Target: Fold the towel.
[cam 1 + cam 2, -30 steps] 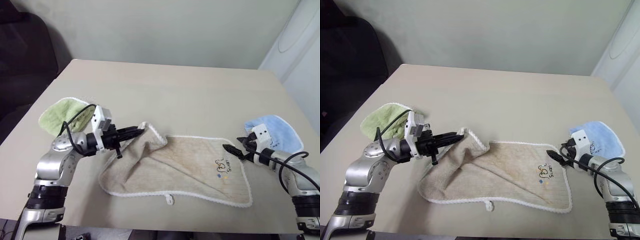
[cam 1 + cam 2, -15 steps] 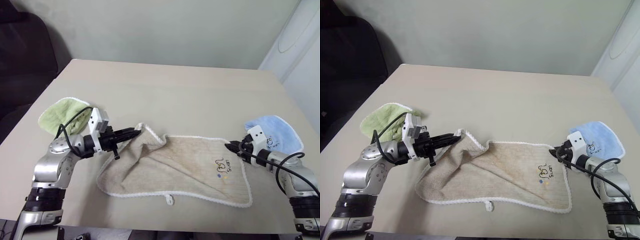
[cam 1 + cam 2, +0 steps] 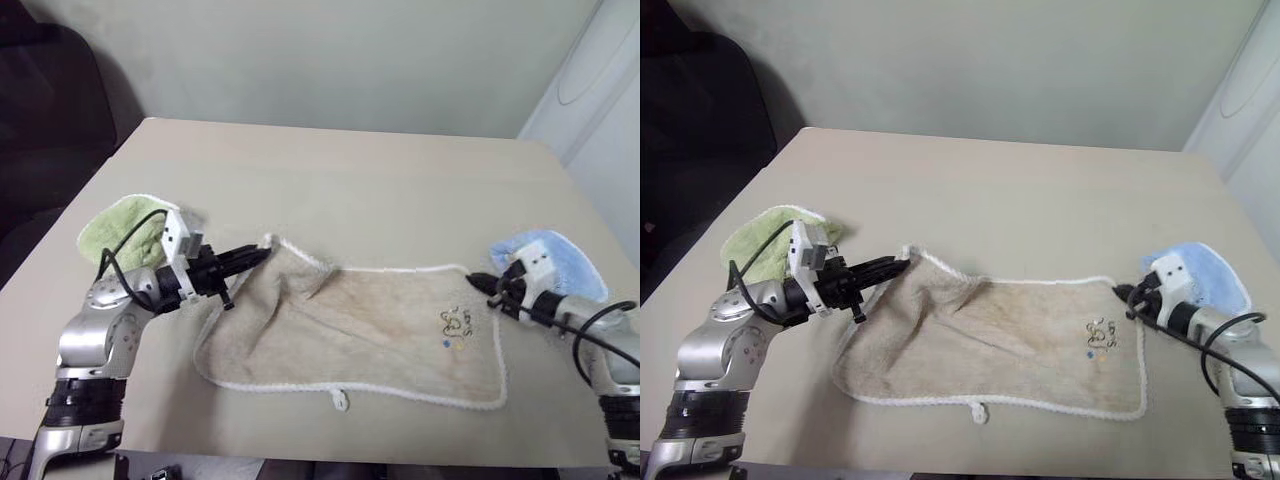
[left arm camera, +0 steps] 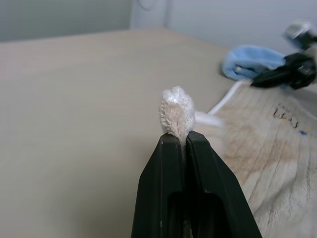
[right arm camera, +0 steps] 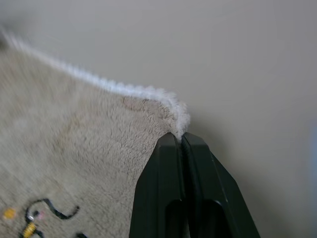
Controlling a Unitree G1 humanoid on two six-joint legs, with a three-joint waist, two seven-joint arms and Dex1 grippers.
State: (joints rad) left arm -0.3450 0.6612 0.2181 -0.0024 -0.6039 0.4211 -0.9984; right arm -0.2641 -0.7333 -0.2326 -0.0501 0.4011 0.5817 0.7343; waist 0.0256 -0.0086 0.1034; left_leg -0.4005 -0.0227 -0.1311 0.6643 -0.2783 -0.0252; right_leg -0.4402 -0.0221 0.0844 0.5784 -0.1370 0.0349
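Left gripper (image 3: 262,253) and right gripper (image 3: 474,283) pinch opposite towel (image 3: 360,330) corners.

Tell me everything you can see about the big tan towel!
The towel is fuzzy beige terry with white corded edging, a small white loop on its near edge and a little embroidered mark. It lies rumpled on the table. The left gripper and right gripper are each shut on a far corner, lifting it slightly.
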